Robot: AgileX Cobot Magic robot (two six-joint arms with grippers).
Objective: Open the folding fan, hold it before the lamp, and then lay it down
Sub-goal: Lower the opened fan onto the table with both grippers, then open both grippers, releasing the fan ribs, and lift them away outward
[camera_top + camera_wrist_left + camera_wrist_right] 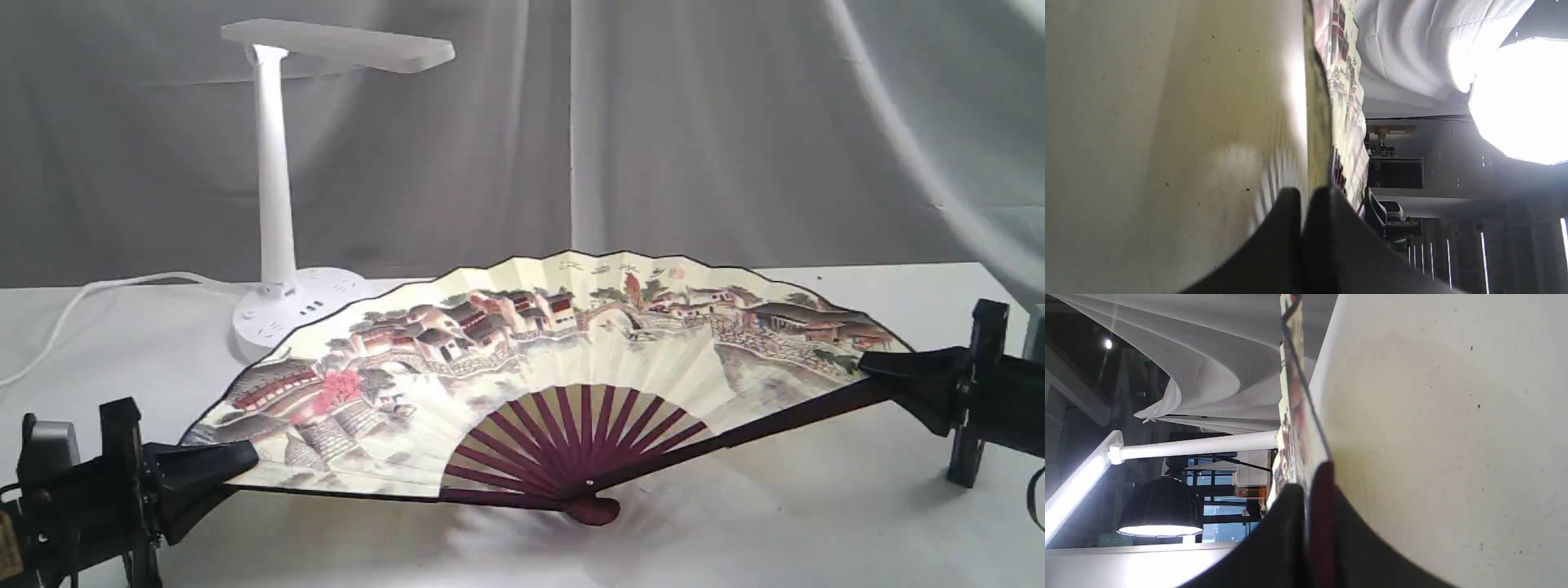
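Observation:
The folding fan [539, 351] is spread fully open, its painted village side up and tilted, low over the white table. Its maroon pivot [592, 510] sits at or just above the cloth; I cannot tell whether it touches. My left gripper [245, 461] is shut on the fan's left guard, seen edge-on in the left wrist view as the fan [1345, 94] between the black fingers [1327, 228]. My right gripper [869, 363] is shut on the right guard [1321, 490]. The white lamp [273, 204] stands behind the fan's left half, its head and stem [1196, 446] showing past the fan.
The lamp's white cord [82, 298] trails off to the left across the table [816, 506]. A grey curtain hangs behind. A bright studio light [1523, 98] and shelving appear beyond the table in the left wrist view.

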